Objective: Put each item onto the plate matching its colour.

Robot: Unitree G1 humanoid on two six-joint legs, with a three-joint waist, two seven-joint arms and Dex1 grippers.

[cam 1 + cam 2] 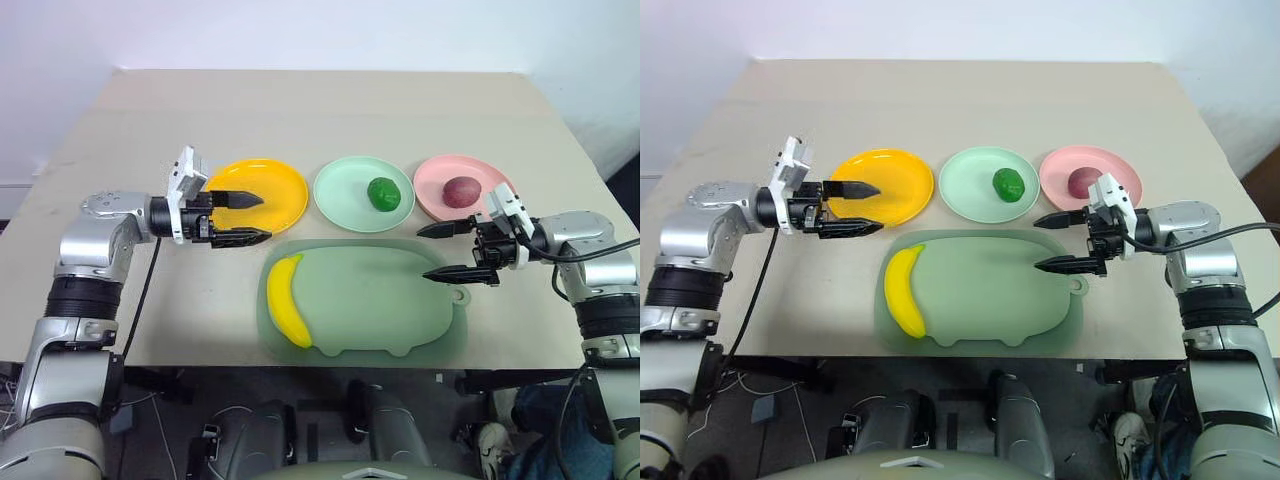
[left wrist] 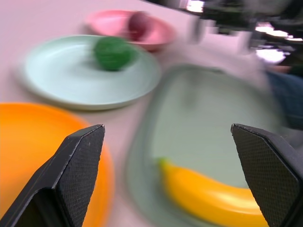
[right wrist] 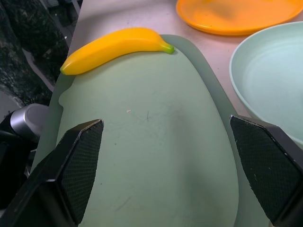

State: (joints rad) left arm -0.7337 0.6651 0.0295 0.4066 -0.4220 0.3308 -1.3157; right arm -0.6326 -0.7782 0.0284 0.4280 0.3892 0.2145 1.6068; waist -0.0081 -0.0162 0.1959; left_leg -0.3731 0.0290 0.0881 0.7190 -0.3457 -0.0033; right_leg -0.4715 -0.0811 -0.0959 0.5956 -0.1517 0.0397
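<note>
The left gripper (image 1: 243, 218) is held level over the near rim of the yellow-orange plate (image 1: 285, 188), its fingers spread wide and empty; it is pointed toward the pig-shaped board (image 1: 390, 300), apparently so that the banana (image 1: 287, 300) can be reached. The banana, curved, smooth and bright yellow with a small green tip, is laid along the board's left edge, close to the counter's (image 1: 300, 100) near edge, and is judged the one item not yet sorted. In the row of plates behind the board, the bumpy dark-green fruit (image 1: 384, 194) is seated on the mint green plate (image 1: 345, 195) and the smooth dark-red fruit (image 1: 461, 191) on the pink plate (image 1: 435, 180), so those two colours are matched. The right gripper (image 1: 446, 252) is held over the board's right end, fingers likewise wide apart and holding nothing.
</note>
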